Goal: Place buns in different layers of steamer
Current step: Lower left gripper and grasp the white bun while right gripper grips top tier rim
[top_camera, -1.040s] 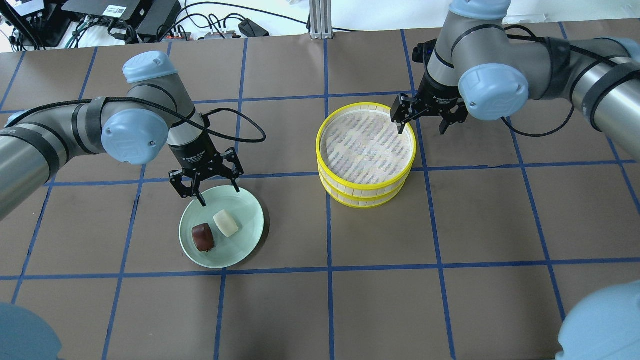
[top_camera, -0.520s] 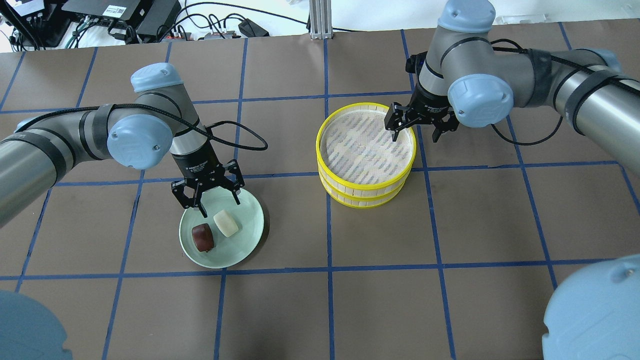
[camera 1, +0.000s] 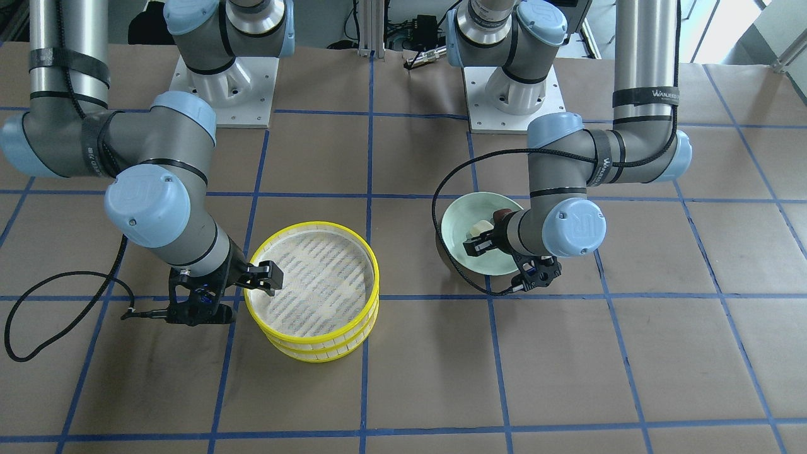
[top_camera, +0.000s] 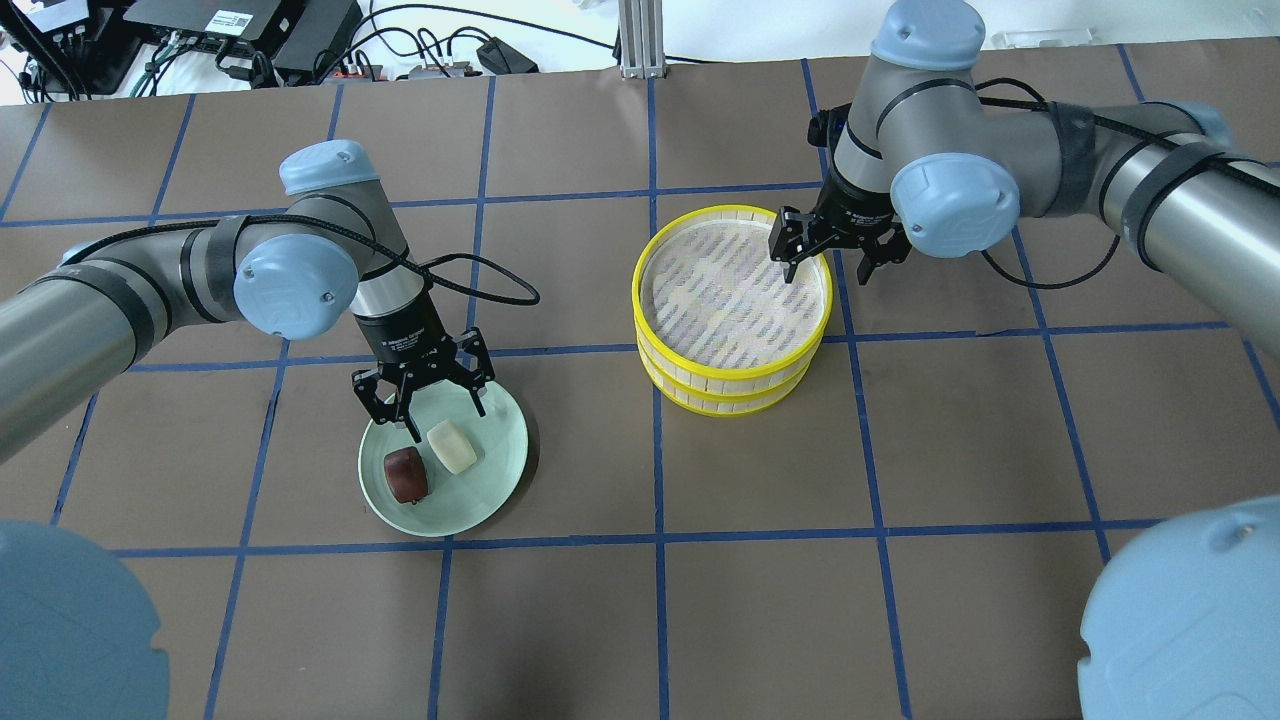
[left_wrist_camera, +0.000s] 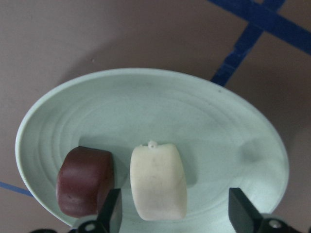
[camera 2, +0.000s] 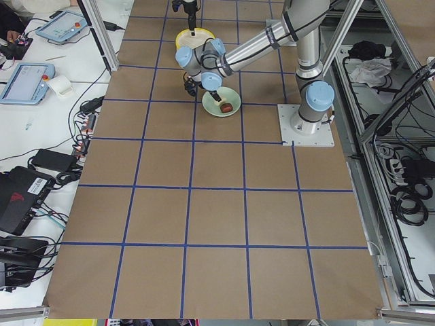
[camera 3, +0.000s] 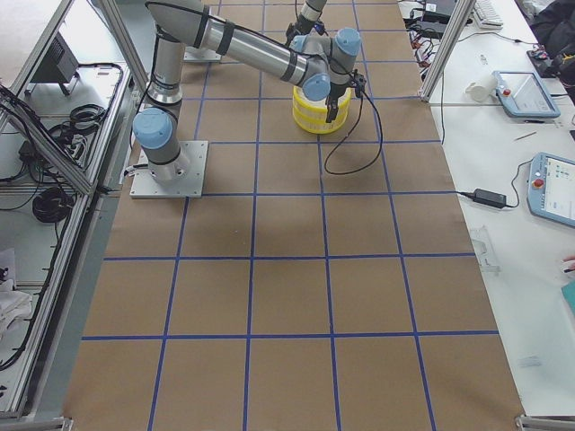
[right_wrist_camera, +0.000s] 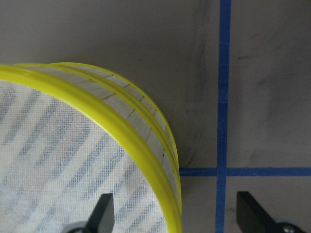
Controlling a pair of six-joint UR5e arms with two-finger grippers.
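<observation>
The white bun (top_camera: 452, 446) and the reddish-brown bun (top_camera: 406, 474) lie side by side on the pale green plate (top_camera: 495, 470). My left gripper (top_camera: 448, 423) is open just above the plate. In the left wrist view its fingers flank the white bun (left_wrist_camera: 158, 180), with the brown bun (left_wrist_camera: 83, 179) outside the left finger. The two steamer layers are stacked, the top tray (top_camera: 637, 290) on the lower tray (top_camera: 720, 402), and both look empty. My right gripper (top_camera: 828, 275) is open and straddles the top tray's far right rim (right_wrist_camera: 121, 126), one finger over the mesh, one outside.
The brown table (top_camera: 900, 450) has a blue tape grid. A black cable (top_camera: 500, 290) loops from the left wrist beside the plate. Both arm bases (camera 1: 504, 94) stand at the robot's edge. Electronics and cables (top_camera: 250, 40) lie past the far edge.
My left gripper has moved toward the plate and down over the white bun. My right gripper has come down over the top tray's rim. Buns and trays have not moved.
</observation>
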